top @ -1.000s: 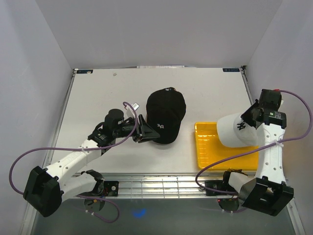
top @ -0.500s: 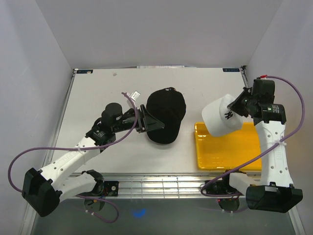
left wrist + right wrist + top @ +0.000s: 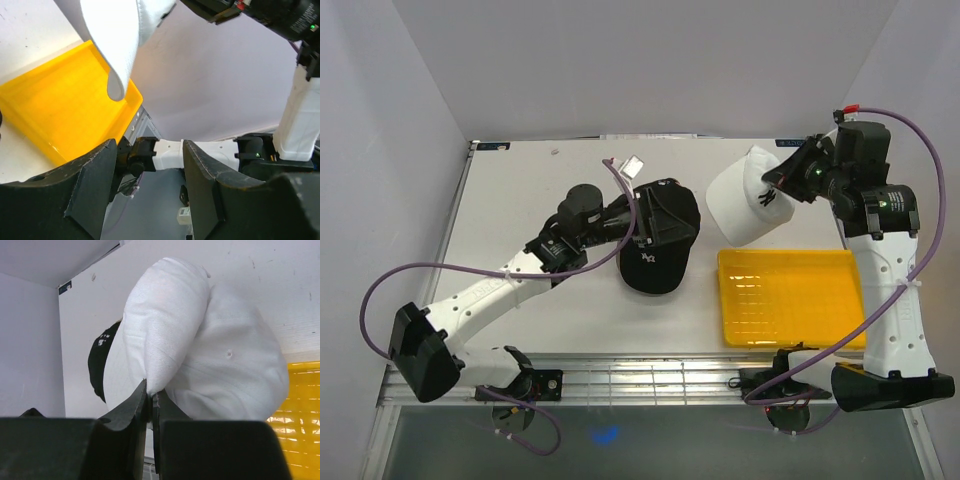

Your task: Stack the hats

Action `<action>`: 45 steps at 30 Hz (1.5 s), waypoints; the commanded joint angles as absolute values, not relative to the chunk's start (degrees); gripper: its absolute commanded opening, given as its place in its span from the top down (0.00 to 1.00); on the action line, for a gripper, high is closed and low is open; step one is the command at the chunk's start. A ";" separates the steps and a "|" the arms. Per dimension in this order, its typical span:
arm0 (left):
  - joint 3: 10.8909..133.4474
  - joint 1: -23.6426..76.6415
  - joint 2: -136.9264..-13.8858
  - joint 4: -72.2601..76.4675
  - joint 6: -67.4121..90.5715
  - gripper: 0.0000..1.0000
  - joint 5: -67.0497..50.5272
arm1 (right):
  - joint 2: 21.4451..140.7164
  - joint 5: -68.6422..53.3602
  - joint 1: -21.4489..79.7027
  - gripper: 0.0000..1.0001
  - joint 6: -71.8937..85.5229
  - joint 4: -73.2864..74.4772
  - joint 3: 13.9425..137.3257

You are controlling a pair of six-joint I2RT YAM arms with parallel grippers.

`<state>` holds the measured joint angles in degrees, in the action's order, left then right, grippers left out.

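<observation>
Aloft, right pincer (image 3: 150, 400) pinches white cap (image 3: 735, 210) near yellow tray (image 3: 790, 300); left pincer (image 3: 147, 150) spread at black cap (image 3: 655, 265).

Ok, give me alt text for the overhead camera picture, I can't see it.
The right gripper pinches a white fabric baseball cap, held up just beyond the far edge of a yellow plastic tray. The open left gripper is over the crown of a black fabric baseball cap lying on the white table.
</observation>
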<state>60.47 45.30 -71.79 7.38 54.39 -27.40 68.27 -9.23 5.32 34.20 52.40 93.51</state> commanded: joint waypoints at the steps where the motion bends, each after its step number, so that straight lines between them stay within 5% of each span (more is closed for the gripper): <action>1: 64.33 45.53 -73.56 7.65 53.17 0.34 -23.65 | 69.25 -10.64 7.72 0.92 35.94 51.94 97.99; 16: 70.58 43.51 -78.40 4.83 52.12 0.31 -20.39 | 70.22 -8.17 18.10 0.92 38.23 51.68 100.28; 36: 66.45 38.23 -78.92 14.67 57.48 0.33 -38.75 | 77.34 -11.86 22.15 0.92 34.46 54.49 108.80; 42: 63.99 36.92 -79.01 18.71 60.90 0.40 -40.78 | 79.01 -12.48 22.76 0.92 33.05 55.02 110.57; 45: 63.37 36.48 -79.10 20.65 63.01 0.53 -41.75 | 79.54 -12.83 23.03 0.92 32.34 55.28 111.00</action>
